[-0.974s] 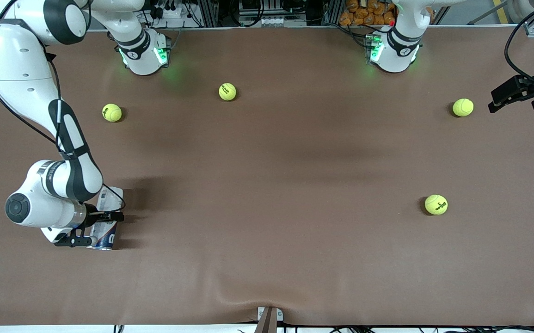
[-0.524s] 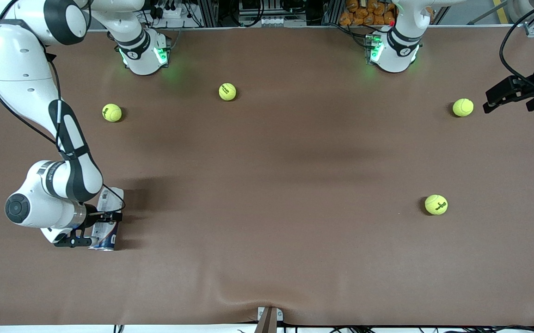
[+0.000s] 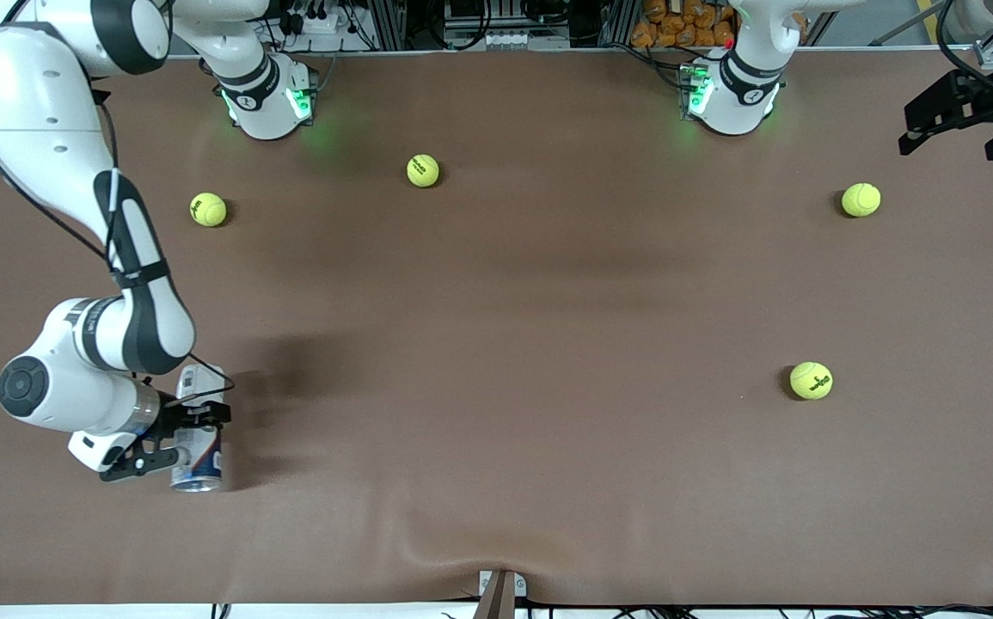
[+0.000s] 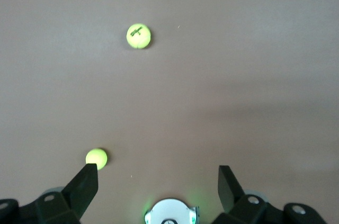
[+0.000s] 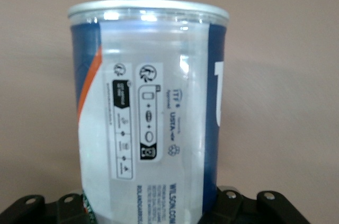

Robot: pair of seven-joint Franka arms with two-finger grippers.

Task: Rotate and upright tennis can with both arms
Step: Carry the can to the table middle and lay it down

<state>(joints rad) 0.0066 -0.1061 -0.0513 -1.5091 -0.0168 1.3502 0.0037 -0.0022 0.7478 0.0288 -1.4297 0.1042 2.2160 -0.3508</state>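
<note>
The tennis can [image 3: 197, 434] is held above the right arm's end of the tabletop [image 3: 505, 344], in the part nearest the front camera, its silvery rim pointing toward that camera. It looks like an empty clear-plastic tube, so I judge it light, fairly stiff along its length but easy to dent, and smooth enough to slip or roll if pinched loosely. The label-covered middle of the body seems the safest hold, clear of the rim.

The right end effector [image 3: 176, 440] is clamped across the can's body; in the right wrist view the can [image 5: 151, 110] stands straight out from between the black fingers [image 5: 50, 208], which press against both sides.

The left end effector [image 3: 947, 112] waits in the air over the left arm's end of the tabletop, fingers [image 4: 82, 184] well apart and holding nothing. Tennis balls [image 3: 811, 380] lie scattered well apart.
</note>
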